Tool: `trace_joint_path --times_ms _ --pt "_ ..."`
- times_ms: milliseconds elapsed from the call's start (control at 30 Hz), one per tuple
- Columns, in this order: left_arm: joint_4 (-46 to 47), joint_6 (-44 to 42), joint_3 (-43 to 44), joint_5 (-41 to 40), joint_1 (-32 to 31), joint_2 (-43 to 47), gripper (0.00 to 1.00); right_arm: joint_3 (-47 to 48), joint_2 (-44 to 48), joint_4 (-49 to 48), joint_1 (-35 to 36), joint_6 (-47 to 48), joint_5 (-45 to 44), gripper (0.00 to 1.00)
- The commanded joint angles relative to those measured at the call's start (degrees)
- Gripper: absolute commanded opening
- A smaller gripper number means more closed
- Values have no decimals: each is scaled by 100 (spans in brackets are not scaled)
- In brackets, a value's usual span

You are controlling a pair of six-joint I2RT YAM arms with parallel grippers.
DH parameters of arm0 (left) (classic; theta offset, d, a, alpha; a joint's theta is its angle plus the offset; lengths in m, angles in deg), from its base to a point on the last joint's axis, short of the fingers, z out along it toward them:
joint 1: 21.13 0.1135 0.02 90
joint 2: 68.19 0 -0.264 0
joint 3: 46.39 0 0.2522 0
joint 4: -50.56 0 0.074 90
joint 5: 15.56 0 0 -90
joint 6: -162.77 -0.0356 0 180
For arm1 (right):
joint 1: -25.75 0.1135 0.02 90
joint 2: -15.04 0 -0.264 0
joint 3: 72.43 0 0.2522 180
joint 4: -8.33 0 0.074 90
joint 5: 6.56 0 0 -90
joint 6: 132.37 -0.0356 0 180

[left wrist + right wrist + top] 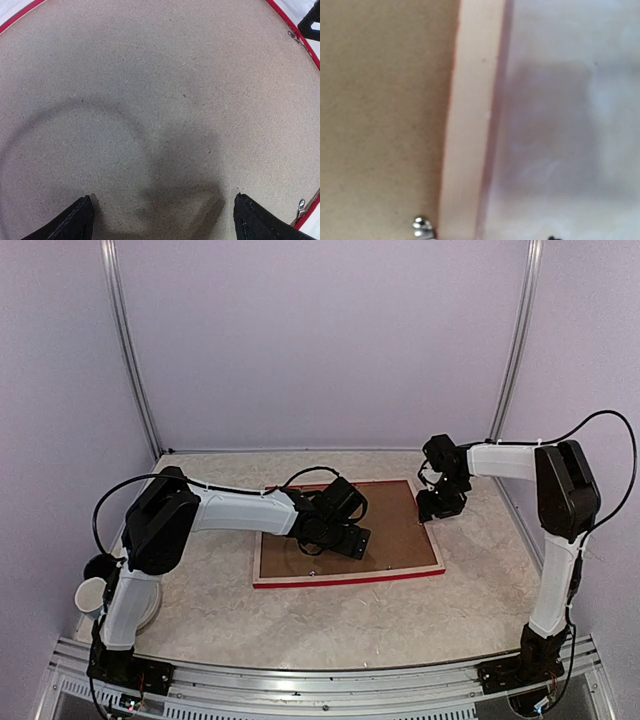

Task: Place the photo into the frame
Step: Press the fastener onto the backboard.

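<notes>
Far left, beside the base of the left arm point(160, 525): small white paper cup point(90, 593), upright on the pale marbled tabletop point(400, 615).

Stretching from there toward the middle, white-and-black links, ending in the left gripper point(162, 220). Poised low over the plain brown cardboard backing board point(390, 530), a little left of its centre. Fingers spread wide, one black tip in each lower corner of the left wrist view, nothing between them but bare board. Hard to say whether touching the board or just above it.

Mid-table, lying flat: the large thin rectangular frame point(350, 579), pale bare wood upward, red showing along the near edge. Filled edge to edge by the brown board. Small silver metal clips point(301, 205) along the inner edge of the wood, seen in both wrist views. No sight of the sunset photo in any view.

At the right edge of the frame: the right gripper point(440, 506), pointing down right over the pale wooden rail, tabletop just beyond. Fingers partly apart. Behind it, the right arm point(560, 490), bent back to its base at the near right.
</notes>
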Motion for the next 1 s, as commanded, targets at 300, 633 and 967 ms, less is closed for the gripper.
trace_joint_path --times_ms 300,633,967 --pt "-333 51 -232 186 22 70 96 -133 -384 -13 -48 -90 -315 56" --pt "-324 51 -222 188 22 48 96 -50 68 -55 -45 -198 -437 56" --pt "-321 69 -214 211 22 65 96 -6 509 -55 -44 -241 -300 57"
